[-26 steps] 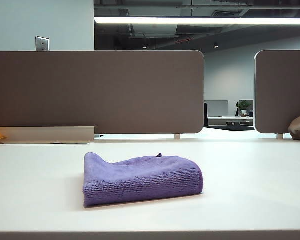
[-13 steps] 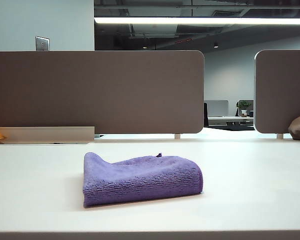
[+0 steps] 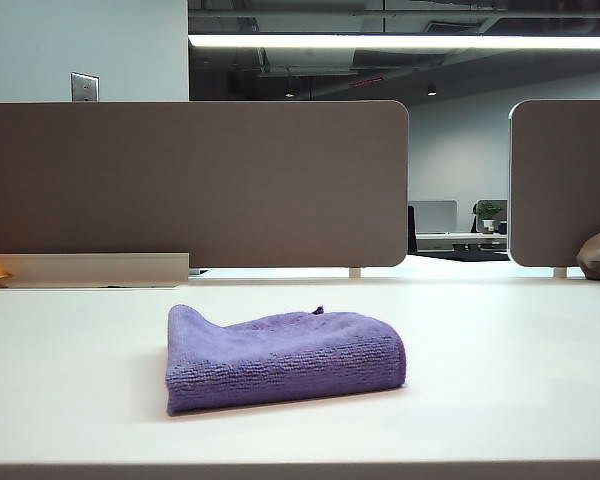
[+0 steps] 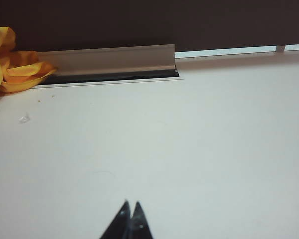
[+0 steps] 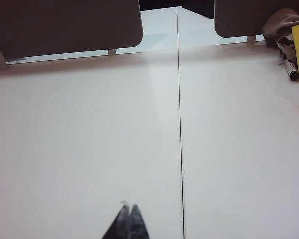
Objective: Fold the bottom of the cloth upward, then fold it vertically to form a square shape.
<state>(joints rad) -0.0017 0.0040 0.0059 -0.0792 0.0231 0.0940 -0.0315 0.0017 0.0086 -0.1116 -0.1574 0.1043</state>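
One cloth (image 3: 283, 358), two grippers: left gripper (image 4: 130, 205), right gripper (image 5: 128, 207).

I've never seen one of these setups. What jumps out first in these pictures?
The purple cloth, folded into a thick bundle, lies alone mid-table in front of the grey divider panels. Neither arm is near it: the left gripper and the right gripper are both shut over bare tabletop. A crumpled yellow-orange fabric sits at the table's far left edge.

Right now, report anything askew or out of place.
The cloth lies folded but lopsided: its left corner humps up and the edges do not line up. Both grippers, left and right, are shut over bare table, away from it.
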